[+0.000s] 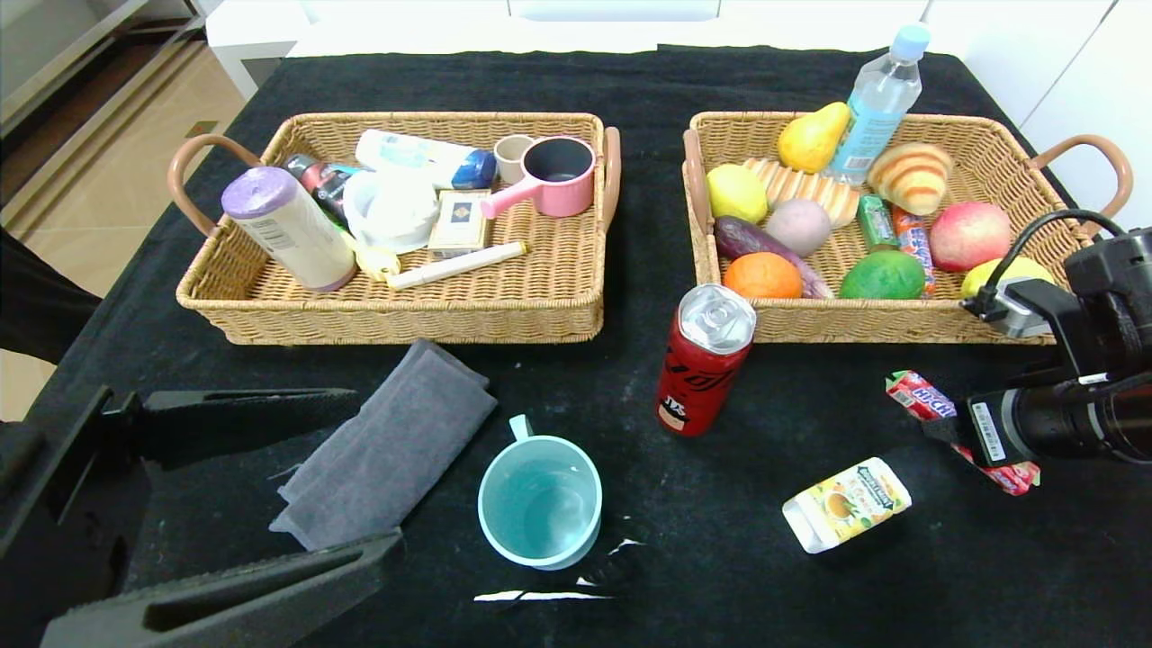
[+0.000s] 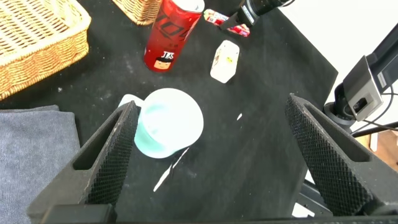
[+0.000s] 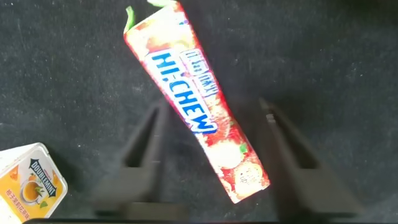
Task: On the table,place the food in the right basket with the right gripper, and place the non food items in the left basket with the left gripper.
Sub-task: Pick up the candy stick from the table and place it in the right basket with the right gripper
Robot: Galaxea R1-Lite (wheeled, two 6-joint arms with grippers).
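Observation:
The red Hi-Chew candy stick (image 3: 196,106) lies flat on the black table (image 1: 765,576), front right. My right gripper (image 3: 208,109) is down over it, one finger on each side, with gaps to the wrapper, so it is open. From the head, this gripper (image 1: 945,430) covers the stick's (image 1: 922,399) middle. The red soda can (image 1: 706,360) stands upright at centre. The white-and-yellow carton (image 1: 846,502) lies nearer the front. My left gripper (image 1: 378,468) hangs wide open at front left, beside the grey towel (image 1: 387,445) and the teal mug (image 2: 168,121).
The left basket (image 1: 405,328) holds a purple-capped canister (image 1: 288,229), a pink saucepan (image 1: 553,175) and other household items. The right basket (image 1: 900,328) holds fruit, bread and a water bottle (image 1: 877,99). A white tear (image 1: 540,594) marks the cloth by the mug.

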